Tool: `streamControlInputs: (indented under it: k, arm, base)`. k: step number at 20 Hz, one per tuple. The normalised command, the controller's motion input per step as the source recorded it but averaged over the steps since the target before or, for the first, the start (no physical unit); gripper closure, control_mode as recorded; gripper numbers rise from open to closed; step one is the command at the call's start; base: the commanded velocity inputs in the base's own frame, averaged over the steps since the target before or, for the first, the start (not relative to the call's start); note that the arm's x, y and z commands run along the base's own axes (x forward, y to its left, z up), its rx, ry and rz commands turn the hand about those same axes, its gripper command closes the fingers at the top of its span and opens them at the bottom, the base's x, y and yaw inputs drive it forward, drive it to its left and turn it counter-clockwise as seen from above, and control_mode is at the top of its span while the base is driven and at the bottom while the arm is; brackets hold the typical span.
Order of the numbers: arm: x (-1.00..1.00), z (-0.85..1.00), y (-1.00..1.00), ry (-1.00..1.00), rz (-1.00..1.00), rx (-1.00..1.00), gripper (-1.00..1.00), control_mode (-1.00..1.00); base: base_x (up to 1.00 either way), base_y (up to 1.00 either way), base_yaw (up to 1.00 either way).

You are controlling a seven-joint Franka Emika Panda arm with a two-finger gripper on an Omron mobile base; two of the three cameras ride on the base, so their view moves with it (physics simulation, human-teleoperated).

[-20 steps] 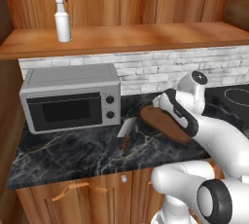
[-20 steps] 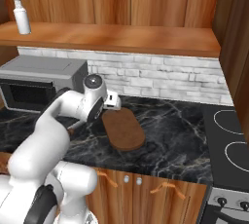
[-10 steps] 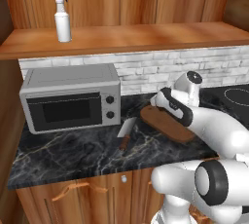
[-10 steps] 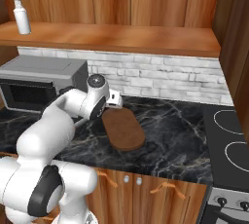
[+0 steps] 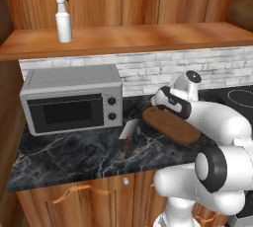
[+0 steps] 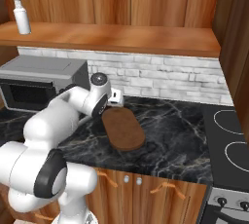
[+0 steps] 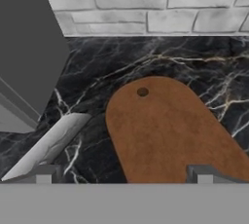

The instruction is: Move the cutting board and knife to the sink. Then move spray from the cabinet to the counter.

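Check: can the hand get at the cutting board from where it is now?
Probably yes. The open hand hangs right over the cutting board, nothing between them; the knife lies apart beside it.

counter [image 5: 74, 157] carries microwave [image 5: 71, 103], knife [image 5: 128, 134], cutting board [image 5: 170, 125]; cabinet [image 5: 128, 41] carries spray [image 5: 63, 16].

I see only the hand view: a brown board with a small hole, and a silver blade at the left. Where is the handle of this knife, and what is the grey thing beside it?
Observer: The knife has a reddish-brown handle that points toward the counter's front edge; its blade points toward the wall.
Operator: And the grey thing?
Observer: It is a microwave, standing on the counter left of the knife.
Operator: Is the spray anywhere near?
Observer: The spray stands upright on the cabinet shelf, above the microwave.
Operator: Does the end effector hold something?
Observer: No, the end effector is open above the cutting board.
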Motion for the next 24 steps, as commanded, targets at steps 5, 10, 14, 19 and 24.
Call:
streamControlInputs:
  k: [5, 10, 14, 19, 24]
  arm:
    - [0.17, -0.04, 0.00, 0.00, 0.00, 0.00, -1.00, -1.00]
    - [0.17, -0.06, 0.00, 0.00, 0.00, 0.00, -1.00, -1.00]
    - [0.24, -0.08, 0.00, 0.01, 0.00, 0.00, -1.00, -1.00]
    - [0.28, -0.13, 0.00, 0.02, 0.00, 0.00, -1.00, -1.00]
    - [0.21, -0.19, 0.00, 0.00, 0.00, -0.01, -1.00, -1.00]
  base:
    - [0.00, 0.00, 0.00]
    - [0.00, 0.00, 0.00]
    - [0.00, 0.00, 0.00]
    - [0.00, 0.00, 0.00]
    - [0.00, 0.00, 0.00]
